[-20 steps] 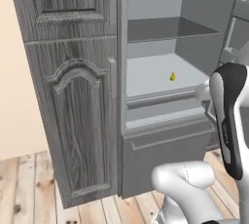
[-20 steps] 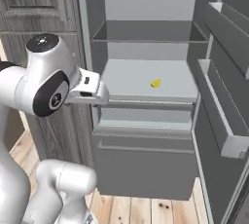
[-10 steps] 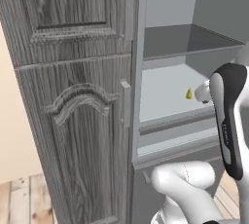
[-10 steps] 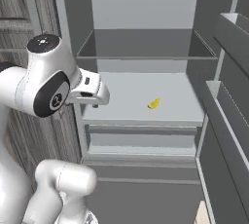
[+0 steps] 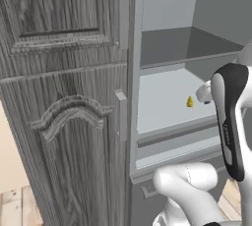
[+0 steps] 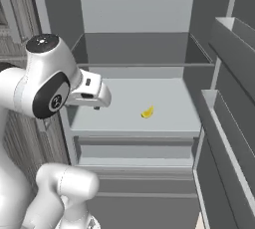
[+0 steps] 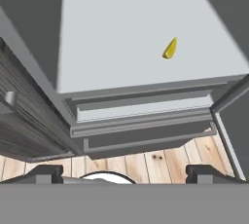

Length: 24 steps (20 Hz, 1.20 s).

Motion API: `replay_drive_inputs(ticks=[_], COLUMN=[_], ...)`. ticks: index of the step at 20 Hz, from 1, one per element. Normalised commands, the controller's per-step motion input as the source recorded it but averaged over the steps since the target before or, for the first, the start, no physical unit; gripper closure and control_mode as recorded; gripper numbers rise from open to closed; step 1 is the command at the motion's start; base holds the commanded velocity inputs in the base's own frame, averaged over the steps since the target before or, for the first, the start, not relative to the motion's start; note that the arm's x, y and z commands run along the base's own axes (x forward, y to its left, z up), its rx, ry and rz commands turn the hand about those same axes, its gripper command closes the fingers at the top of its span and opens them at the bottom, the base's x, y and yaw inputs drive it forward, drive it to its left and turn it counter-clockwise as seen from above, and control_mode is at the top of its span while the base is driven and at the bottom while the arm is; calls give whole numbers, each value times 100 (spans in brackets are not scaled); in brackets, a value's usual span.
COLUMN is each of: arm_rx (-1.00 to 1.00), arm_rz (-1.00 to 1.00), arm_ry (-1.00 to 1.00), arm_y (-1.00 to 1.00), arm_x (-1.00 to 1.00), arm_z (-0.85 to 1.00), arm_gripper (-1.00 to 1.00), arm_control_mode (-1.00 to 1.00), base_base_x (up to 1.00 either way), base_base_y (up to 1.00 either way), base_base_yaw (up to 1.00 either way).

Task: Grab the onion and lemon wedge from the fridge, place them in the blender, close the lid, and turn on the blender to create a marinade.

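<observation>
The fridge (image 6: pixel 134 34) stands open, and the lemon wedge (image 6: pixel 147 112) lies alone on the pale middle shelf (image 6: pixel 174 118), just right of the shelf's centre in the right base view; I see no onion. From here the sensible move looks like a slow reach in and down, centring the fingers over that tiny piece before closing, since it could skid away. The gripper (image 7: pixel 125 174) hangs outside the shelf's front lip, jaws spread wide and empty, the wedge at about 1 o'clock in the hand view. The elbow is raised and the hand points inward.
</observation>
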Motion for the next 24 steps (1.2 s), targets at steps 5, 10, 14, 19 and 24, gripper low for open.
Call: replay_drive_inputs(ticks=[5, 10, 14, 19, 24], arm_rx=[0, 0, 0, 0, 0], arm_rz=[0, 0, 0, 0, -4], arm_ry=[0, 0, 0, 0, 0], arm_y=[0, 0, 0, 11, 45], arm_x=[0, 0, 0, 0, 40], arm_z=[0, 0, 0, -13, -53], arm_gripper=[-100, -100, -100, -100, -100], arm_control_mode=[100, 100, 100, -100, -100], base_base_x=[0, 0, 0, 0, 0], base_base_y=[-82, -41, 0, 8, 0], base_base_yaw=[0, 1, 0, 0, 0])
